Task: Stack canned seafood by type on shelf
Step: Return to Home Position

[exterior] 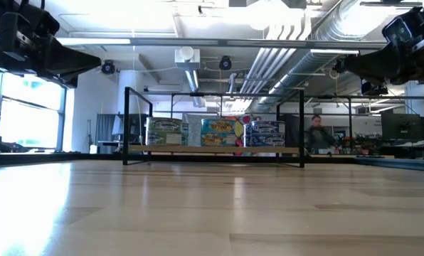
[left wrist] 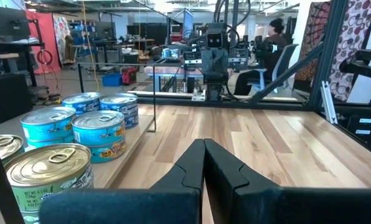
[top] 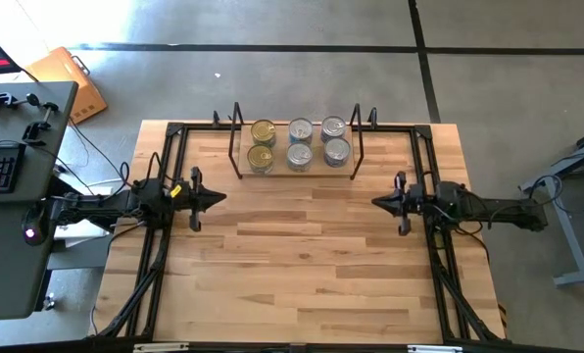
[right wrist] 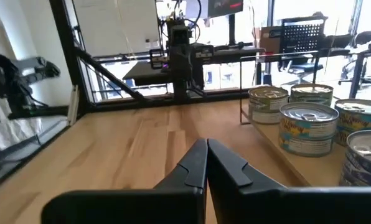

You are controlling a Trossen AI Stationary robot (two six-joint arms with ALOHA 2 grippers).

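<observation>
Canned seafood (top: pixel 300 155), short round silver- and gold-topped tins, sits in 6 stacks on the light-wood wire-framed shelf (top: pixel 280 169) at the table (top: pixel 302 255) back. My left gripper (top: pixel 217 199) and right gripper (top: pixel 378 203) hang empty, fingers together, so I judge only homing remains.

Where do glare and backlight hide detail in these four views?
High view: sunlight whitens the floor at the top left, and the tops of the tins gleam. Low view: the window throws a sheen across the table. Right wrist view: bright windows wash out the background, while the fingers of the right gripper are dark.
</observation>
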